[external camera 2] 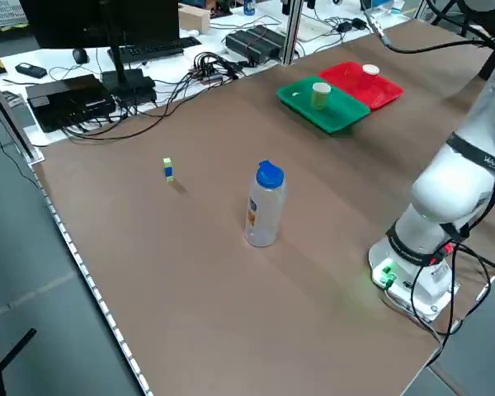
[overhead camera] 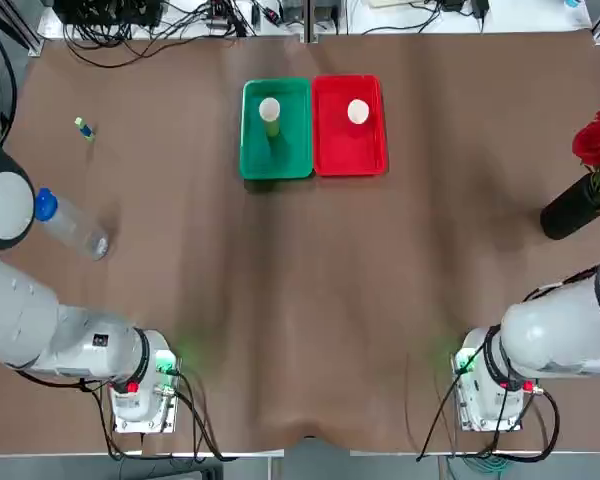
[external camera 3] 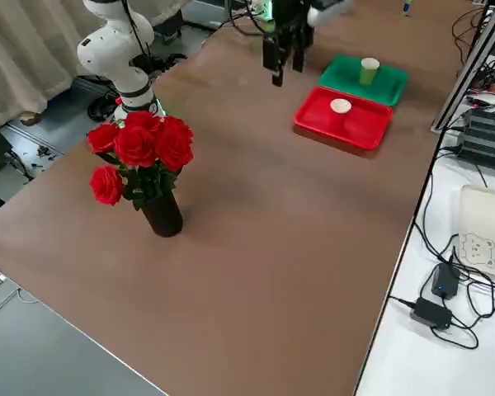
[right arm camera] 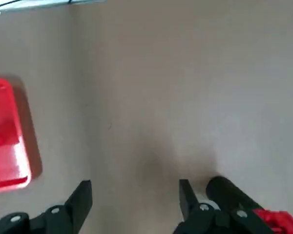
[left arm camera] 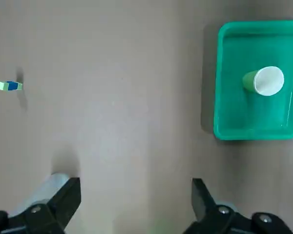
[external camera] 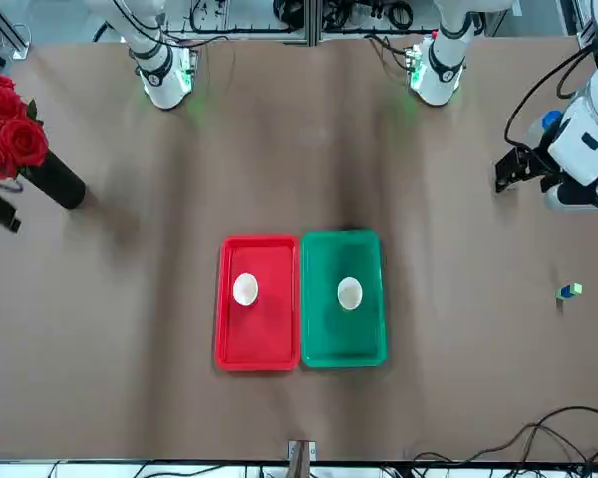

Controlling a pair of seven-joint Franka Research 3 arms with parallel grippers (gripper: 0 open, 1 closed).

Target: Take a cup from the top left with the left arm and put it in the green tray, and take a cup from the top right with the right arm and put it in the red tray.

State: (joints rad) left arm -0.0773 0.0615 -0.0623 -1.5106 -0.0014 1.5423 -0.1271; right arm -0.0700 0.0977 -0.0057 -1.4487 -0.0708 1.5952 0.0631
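Note:
The yellow-green cup (overhead camera: 270, 112) stands upright inside the green tray (overhead camera: 292, 160) at the far middle of the table. Beside it, the red cup (overhead camera: 358, 111) sits in the red tray (overhead camera: 350, 160), showing mostly its white inside. My left gripper (left arm camera: 135, 195) hovers open and empty over the table's left side, between a bottle and the green tray; the front view shows it dark (external camera: 508, 169). My right gripper (right arm camera: 134, 197) hangs open and empty over the right side near the vase, with the red tray's edge (right arm camera: 5, 161) off to one side.
A clear bottle with a blue cap (external camera 2: 265, 205) stands on the left side, and a small green-and-blue block (overhead camera: 84, 128) lies farther back. A black vase of red roses (overhead camera: 580, 200) stands at the right edge. Cables and electronics lie beyond the far edge.

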